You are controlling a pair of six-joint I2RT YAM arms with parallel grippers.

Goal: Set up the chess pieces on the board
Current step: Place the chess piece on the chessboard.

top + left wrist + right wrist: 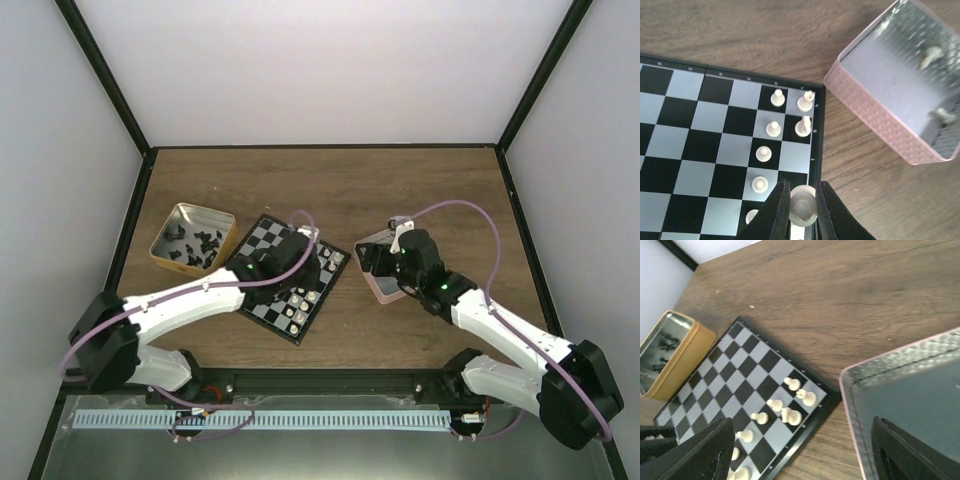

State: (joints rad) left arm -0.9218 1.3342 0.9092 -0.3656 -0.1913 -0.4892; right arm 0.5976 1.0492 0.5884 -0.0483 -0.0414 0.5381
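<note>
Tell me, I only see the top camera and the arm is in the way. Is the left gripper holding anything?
Observer: Yes, the left gripper pinches a cream-white piece near the board's rim.
Operator: Any pieces inside the pink tray?
Observer: Two white pieces lie in the pink tray.
Operator: And the right gripper?
Observer: The right gripper is wide open, with nothing between its fingers.

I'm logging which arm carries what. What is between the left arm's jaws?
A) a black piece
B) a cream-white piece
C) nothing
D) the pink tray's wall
B: the left wrist view shows the left arm's jaws shut on a cream-white piece over the board.
</note>
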